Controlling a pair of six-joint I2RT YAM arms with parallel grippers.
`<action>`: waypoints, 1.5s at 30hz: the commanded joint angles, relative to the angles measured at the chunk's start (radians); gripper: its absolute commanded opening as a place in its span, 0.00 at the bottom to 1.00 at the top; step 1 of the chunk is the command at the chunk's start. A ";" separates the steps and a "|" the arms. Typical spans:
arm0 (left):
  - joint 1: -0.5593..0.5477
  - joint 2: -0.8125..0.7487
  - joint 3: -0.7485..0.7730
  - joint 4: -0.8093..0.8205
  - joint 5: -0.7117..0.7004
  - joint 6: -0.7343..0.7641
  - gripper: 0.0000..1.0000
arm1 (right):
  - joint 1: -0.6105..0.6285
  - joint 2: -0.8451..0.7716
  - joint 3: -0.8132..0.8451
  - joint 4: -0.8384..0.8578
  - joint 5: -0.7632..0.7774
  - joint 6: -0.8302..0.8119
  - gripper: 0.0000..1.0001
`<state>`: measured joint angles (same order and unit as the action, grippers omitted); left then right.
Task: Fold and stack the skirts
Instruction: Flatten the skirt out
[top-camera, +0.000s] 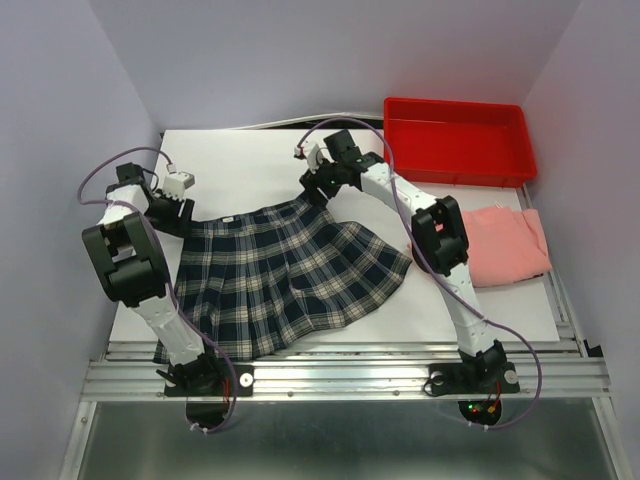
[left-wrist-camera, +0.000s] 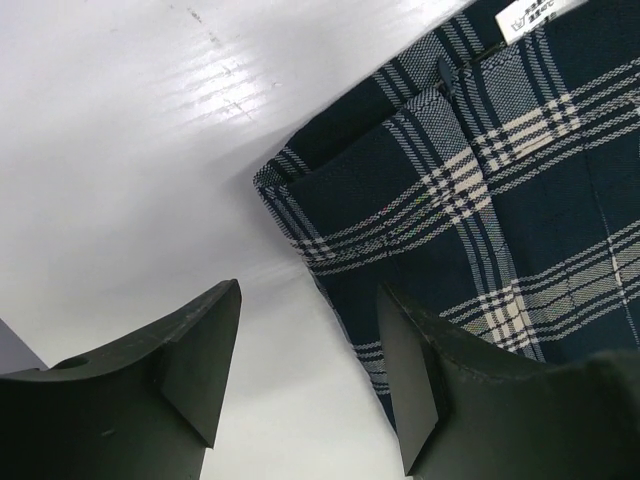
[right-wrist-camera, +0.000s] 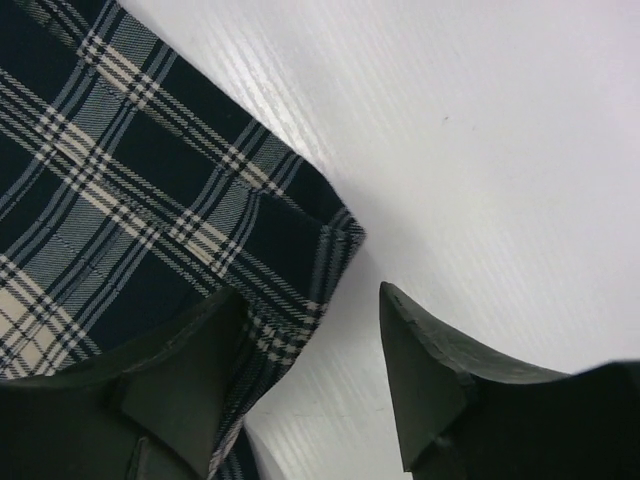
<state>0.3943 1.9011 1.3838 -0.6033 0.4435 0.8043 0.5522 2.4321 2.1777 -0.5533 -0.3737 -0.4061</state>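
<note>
The pleated navy-green plaid skirt (top-camera: 285, 275) lies spread flat in the middle of the table, waistband at the far side. My left gripper (top-camera: 183, 212) is open at the waistband's left corner (left-wrist-camera: 330, 190); one finger (left-wrist-camera: 425, 380) is over the cloth edge, the other over bare table. My right gripper (top-camera: 318, 187) is open at the waistband's right corner (right-wrist-camera: 330, 235); its left finger (right-wrist-camera: 175, 385) is over the cloth, the other over bare table. Neither holds anything. The salmon-pink skirt (top-camera: 508, 245) lies folded at the right, partly behind the right arm.
A red plastic tray (top-camera: 457, 138) stands at the back right. The white table board (top-camera: 250, 165) ends at a metal rail (top-camera: 350, 372) near the arm bases. Purple walls close in the left, back and right sides.
</note>
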 joint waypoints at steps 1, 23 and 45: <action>0.003 -0.004 0.038 0.017 0.073 0.022 0.68 | 0.017 -0.025 -0.027 0.096 0.028 -0.045 0.66; 0.032 0.021 0.046 0.168 0.265 -0.066 0.00 | -0.069 -0.139 -0.001 0.116 -0.066 0.222 0.01; 0.210 -0.703 -0.091 0.581 0.529 -0.530 0.00 | -0.331 -0.778 -0.392 0.383 -0.154 0.556 0.01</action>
<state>0.5434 1.2980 1.3251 -0.0895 1.1202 0.2512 0.2924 1.7844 1.8725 -0.2348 -0.7116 0.1726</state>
